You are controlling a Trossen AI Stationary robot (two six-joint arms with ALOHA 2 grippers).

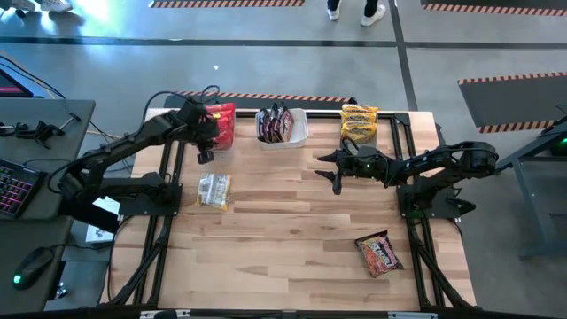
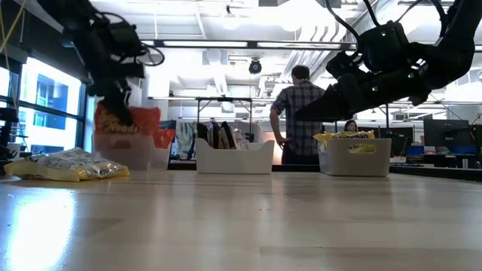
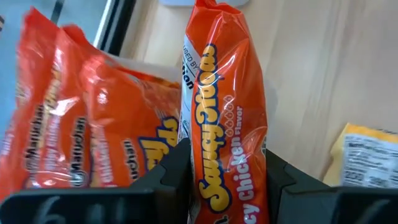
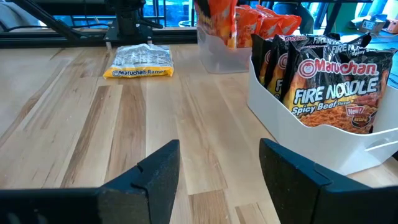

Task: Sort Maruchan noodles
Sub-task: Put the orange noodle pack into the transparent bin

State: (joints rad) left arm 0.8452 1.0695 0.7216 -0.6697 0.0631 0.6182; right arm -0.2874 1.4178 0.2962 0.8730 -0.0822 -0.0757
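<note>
My left gripper [image 1: 205, 140] is at the left tub [image 1: 221, 142] at the table's far edge, shut on a red-orange noodle packet [image 3: 225, 124]. More red-orange packets [image 3: 81, 143] stand in that tub. The middle tub [image 1: 297, 135] holds dark maroon packets [image 4: 336, 81], and the right tub [image 1: 359, 124] holds yellow packets. One yellow packet [image 1: 213, 190] lies flat on the table near my left arm. A red-orange packet [image 1: 379, 252] lies flat near the right near corner. My right gripper [image 1: 335, 170] hovers open above the table, in front of the middle and right tubs. My left gripper pinches the red-orange packet between its two fingers [image 3: 177, 171], one on each flat face, near one end [image 3: 227, 186]. The fingers come from above, slanting down. The packet stretches on past the fingertips toward the tub; whether its far end rests on anything I cannot tell.
The three tubs stand in a row along the far edge. Black frame rails [image 1: 168, 221] run down both sides of the table. A wide stretch of bare wood [image 1: 283, 239] lies in the middle and near part. A person [image 2: 300, 113] stands in the room behind.
</note>
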